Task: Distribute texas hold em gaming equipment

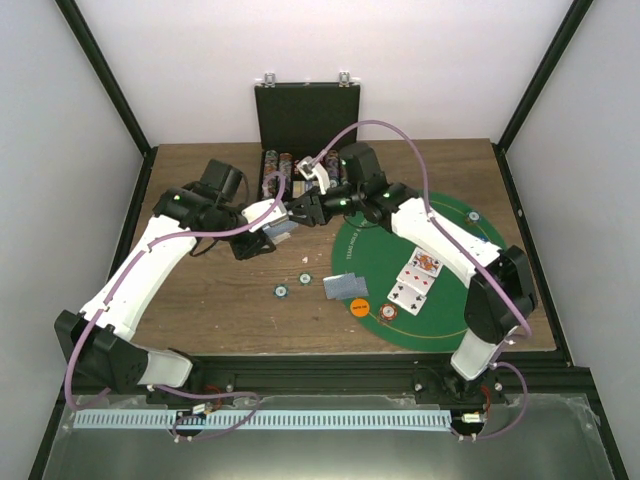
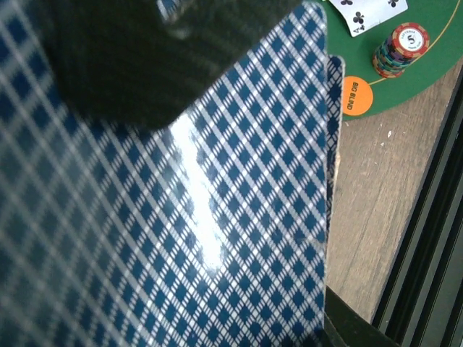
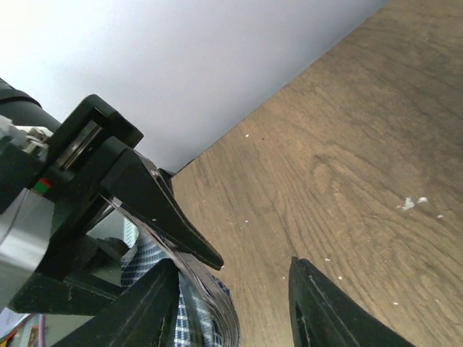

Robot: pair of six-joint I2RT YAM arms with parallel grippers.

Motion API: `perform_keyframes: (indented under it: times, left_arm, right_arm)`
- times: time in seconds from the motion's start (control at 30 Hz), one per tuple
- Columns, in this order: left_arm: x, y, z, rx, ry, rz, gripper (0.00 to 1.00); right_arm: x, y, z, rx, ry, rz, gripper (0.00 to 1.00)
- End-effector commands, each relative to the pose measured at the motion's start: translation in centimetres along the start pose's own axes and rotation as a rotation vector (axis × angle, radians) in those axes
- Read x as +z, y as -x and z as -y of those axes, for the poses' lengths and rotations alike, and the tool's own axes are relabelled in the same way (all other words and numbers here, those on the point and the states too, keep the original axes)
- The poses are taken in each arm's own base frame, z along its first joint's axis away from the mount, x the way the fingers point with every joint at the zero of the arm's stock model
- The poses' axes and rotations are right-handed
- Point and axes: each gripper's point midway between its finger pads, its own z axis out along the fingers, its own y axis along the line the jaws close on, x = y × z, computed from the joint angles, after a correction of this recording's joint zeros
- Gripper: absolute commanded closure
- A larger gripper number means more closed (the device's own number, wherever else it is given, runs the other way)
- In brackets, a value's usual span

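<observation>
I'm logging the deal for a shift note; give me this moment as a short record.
left gripper: shut on deck of cards
right gripper: jaws open, at the deck
green mat: face-up cards, chip stack
mat's edge: orange BIG BLIND disc, face-down cards
table: two teal chips

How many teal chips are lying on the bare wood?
2: a chip left of the face-down cards, another chip nearer those cards. Others may hide under the arms.

Wooden table: green felt mat right, black case rear, two teal chips beside mat.
</observation>
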Motion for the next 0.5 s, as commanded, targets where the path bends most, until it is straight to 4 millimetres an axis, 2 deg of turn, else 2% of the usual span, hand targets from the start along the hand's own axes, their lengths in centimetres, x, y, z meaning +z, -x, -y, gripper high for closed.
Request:
perform_keyframes:
  times: [0.0,0.2,0.3,0.4,0.47]
  left_arm:
    - [-0.4,0.9,0.2,0.015,-0.008,0.036,0.65]
    - [-0.3,0.8,0.0,0.015,-0.002,0.032,0.65]
    - [-0.2,0.7,0.0,0.015,0.002,0.029,0.65]
    - [-0.2,0.7,0.0,0.015,0.002,0.028,0.65]
    - [-0.2,0.6,0.0,0.014,0.003,0.027,0.65]
  right_arm:
    - [-2.1,1.4,-0.6,-0.048,-0.078,0.049,0.61]
    - [-2.4,1.5,-2.0,-0.044,-0.026,0.035,0.8]
    - [-2.8,1.8,-2.5,-0.047,-0.019,0.043,0.85]
    - [-3.3,1.9,-2.7,-0.059,-0.048,0.048,0.98]
    - [-3.7,2.1,-2.8,-0.066,-0.067,0.05,0.99]
